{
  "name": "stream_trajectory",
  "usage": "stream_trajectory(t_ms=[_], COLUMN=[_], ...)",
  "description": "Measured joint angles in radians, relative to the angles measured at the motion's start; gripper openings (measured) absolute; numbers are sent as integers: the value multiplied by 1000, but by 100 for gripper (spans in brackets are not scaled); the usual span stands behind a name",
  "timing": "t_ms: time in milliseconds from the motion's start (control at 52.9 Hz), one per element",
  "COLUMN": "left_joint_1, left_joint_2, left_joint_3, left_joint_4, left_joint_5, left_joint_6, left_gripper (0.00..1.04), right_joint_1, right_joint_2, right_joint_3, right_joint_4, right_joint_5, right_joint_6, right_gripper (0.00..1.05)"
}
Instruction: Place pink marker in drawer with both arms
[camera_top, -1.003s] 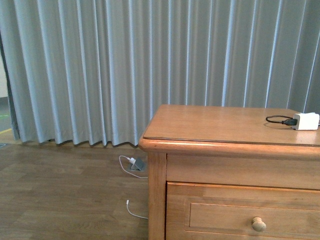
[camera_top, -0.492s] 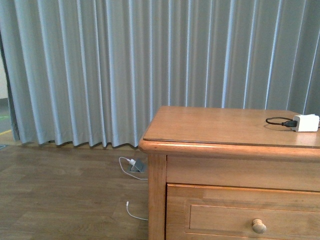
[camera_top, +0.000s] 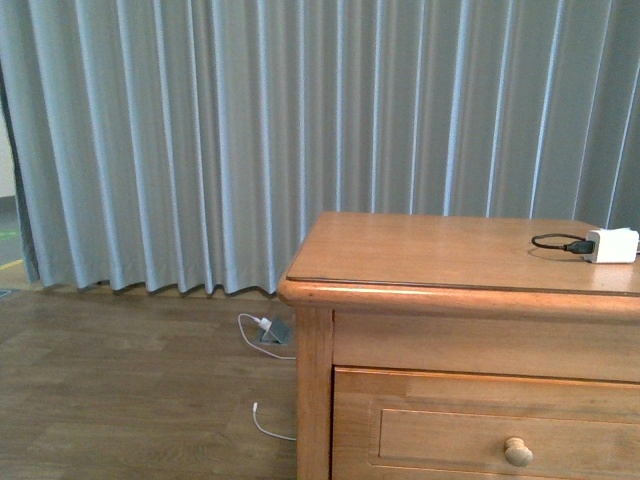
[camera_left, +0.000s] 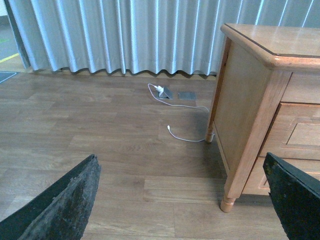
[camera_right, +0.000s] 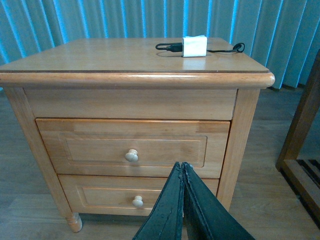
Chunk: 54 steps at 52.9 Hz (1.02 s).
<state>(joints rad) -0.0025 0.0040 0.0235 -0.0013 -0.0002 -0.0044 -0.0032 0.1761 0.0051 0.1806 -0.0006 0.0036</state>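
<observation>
The honey-coloured wooden dresser stands in front of me. Its top drawer (camera_right: 132, 146) is closed, with a round knob (camera_right: 131, 155); the drawer also shows in the front view (camera_top: 480, 430). A second closed drawer (camera_right: 115, 196) sits below it. The pink marker is not in view in any frame. My right gripper (camera_right: 182, 165) is shut and empty, held in front of the dresser near the drawers. My left gripper (camera_left: 182, 200) is open wide and empty, low over the wooden floor beside the dresser's left side. Neither arm shows in the front view.
A white charger block (camera_top: 611, 243) with a black cable lies on the dresser top (camera_top: 440, 250); it also shows in the right wrist view (camera_right: 194, 46). White cables and a plug (camera_left: 165, 92) lie on the floor. Grey curtains (camera_top: 250, 130) hang behind. A wooden frame (camera_right: 302, 145) stands right of the dresser.
The front view has shifted very slightly; the dresser sits a touch lower in the picture. Nothing else has moved.
</observation>
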Motion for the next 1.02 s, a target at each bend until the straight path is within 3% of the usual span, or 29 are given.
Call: stream_trajectory(t_ms=[114,530,1022], left_joint_1=[0,0,0], left_joint_2=[0,0,0], left_joint_3=[0,0,0], left_joint_4=[0,0,0], left_joint_5=[-1,0,0], left_joint_6=[0,0,0], left_gripper=[99,99,99], right_joint_1=[0,0,0], right_joint_2=[-139,-172,-172], right_joint_3=[1,1,1], right_joint_4=[-171,-180,-180], right_joint_5=[0,0,0], right_joint_6=[0,-2,-2], right_gripper=[1,2,93])
